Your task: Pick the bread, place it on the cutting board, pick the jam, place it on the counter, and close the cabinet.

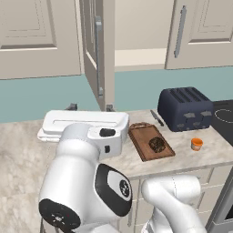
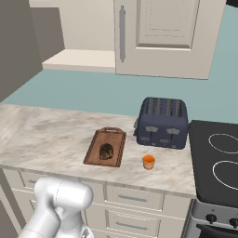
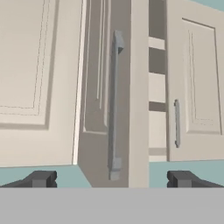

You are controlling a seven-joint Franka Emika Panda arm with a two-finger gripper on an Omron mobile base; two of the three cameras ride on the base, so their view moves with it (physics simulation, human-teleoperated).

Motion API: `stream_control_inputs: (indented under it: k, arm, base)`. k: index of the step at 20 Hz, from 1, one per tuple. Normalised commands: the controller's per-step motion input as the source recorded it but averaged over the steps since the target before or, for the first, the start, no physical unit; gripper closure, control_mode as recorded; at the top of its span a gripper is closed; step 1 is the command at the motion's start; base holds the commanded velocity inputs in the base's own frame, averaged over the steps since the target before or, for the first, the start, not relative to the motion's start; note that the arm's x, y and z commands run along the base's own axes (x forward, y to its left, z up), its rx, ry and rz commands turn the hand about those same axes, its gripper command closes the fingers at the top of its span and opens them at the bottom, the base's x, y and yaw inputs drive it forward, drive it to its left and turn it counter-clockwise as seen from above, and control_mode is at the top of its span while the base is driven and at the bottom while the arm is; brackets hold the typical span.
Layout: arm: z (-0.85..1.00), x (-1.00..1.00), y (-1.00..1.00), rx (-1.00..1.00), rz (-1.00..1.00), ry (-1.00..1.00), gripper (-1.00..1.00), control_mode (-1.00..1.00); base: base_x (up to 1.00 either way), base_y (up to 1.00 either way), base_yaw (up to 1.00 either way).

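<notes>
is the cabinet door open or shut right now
Open. The cabinet door swings out edge-on toward the camera, exposing the cream shelf; in the hand view its handle sits between the claw's tips.

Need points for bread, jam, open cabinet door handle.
bread (image 1: 157, 144), left base view, top of the crust, on the cutting board.
jam (image 2: 148, 161), right base view, side of the jar, on the counter.
open cabinet door handle (image 3: 114, 105), hand view, middle of the bar.

Glossy white rounded arm (image 1: 86, 182) segments, black joint caps, small dark end effector (image 3: 112, 179) tips.
</notes>
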Motion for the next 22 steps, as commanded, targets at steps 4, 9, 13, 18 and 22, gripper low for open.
stream_control_inputs:
  k: [4, 9, 13, 18, 22]
  arm:
    - [0.00, 0.27, 0.07, 0.00, -0.04, 0.00, -1.00, -1.00]
    - [0.00, 0.17, 0.07, 0.00, -0.06, -0.02, -1.00, -1.00]
    - [0.00, 0.05, 0.00, 0.00, -0.13, -0.03, -1.00, -1.00]
    - [0.00, 0.07, 0.00, 0.00, -0.13, -0.04, -1.00, -1.00]
    - [0.00, 0.11, 0.00, 0.00, -0.13, -0.04, -1.00, -1.00]
  base:
    - [0.00, 0.00, 0.00]
    - [0.00, 0.00, 0.00]
    - [0.00, 0.00, 0.00]
    - [0.00, 0.00, 0.00]
    - [0.00, 0.00, 0.00]
